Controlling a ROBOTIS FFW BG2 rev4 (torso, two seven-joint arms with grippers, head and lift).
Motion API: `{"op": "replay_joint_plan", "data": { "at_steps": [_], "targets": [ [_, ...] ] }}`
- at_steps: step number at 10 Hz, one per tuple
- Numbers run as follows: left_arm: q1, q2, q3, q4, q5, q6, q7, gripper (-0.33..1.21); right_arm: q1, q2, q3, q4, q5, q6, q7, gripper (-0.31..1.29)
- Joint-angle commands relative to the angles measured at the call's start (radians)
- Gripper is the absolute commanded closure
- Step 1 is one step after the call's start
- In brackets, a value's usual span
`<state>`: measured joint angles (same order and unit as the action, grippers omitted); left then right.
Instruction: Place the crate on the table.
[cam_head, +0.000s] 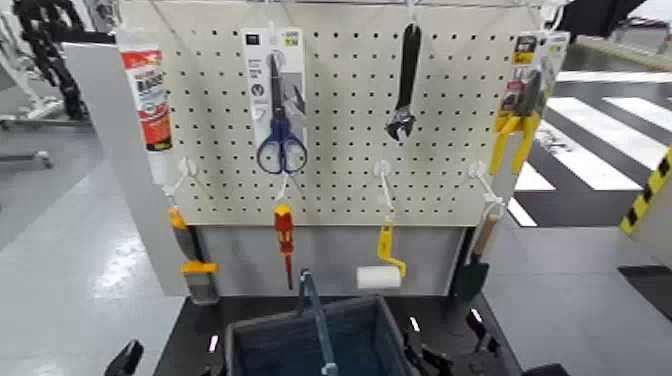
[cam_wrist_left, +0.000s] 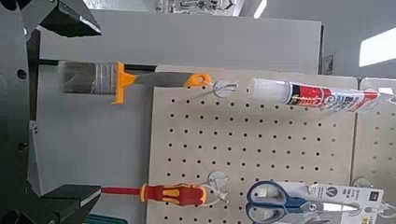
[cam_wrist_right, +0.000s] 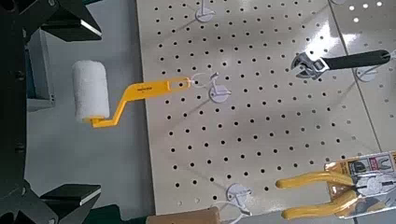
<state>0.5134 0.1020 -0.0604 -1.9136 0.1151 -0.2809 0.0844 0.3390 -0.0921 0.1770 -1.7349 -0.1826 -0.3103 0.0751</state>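
Observation:
The dark blue-grey crate (cam_head: 300, 345) with its thin bluish handle bar (cam_head: 316, 318) sits low at the bottom centre of the head view, over the black table (cam_head: 200, 318) in front of the cream pegboard (cam_head: 340, 120). My left gripper (cam_head: 125, 358) is beside the crate's left side and my right gripper (cam_head: 440, 358) is beside its right side. In the left wrist view the left gripper (cam_wrist_left: 93, 107) is open with nothing between its fingers (cam_wrist_left: 67, 17). In the right wrist view the right gripper (cam_wrist_right: 93, 110) is also open and empty. Whether the crate rests on the tabletop is hidden.
Tools hang on the pegboard: a sealant tube (cam_head: 148, 95), scissors (cam_head: 280, 145), a wrench (cam_head: 405, 85), yellow pliers (cam_head: 520, 120), a brush (cam_head: 195, 265), a screwdriver (cam_head: 285, 240), a paint roller (cam_head: 380, 275) and a trowel (cam_head: 472, 270). Grey floor flanks the table.

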Motion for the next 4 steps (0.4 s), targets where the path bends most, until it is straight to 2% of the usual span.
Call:
{"op": "replay_joint_plan", "data": {
  "at_steps": [1, 4],
  "targets": [
    [-0.006, 0.005, -0.004, 0.005, 0.003, -0.001, 0.001, 0.11, 0.0, -0.002, 0.001, 0.0, 0.002, 0.004, 0.0, 0.15],
    [-0.013, 0.013, -0.009, 0.013, 0.005, -0.001, 0.001, 0.11, -0.002, -0.005, -0.001, -0.002, 0.003, 0.007, 0.0, 0.15]
  ]
}}
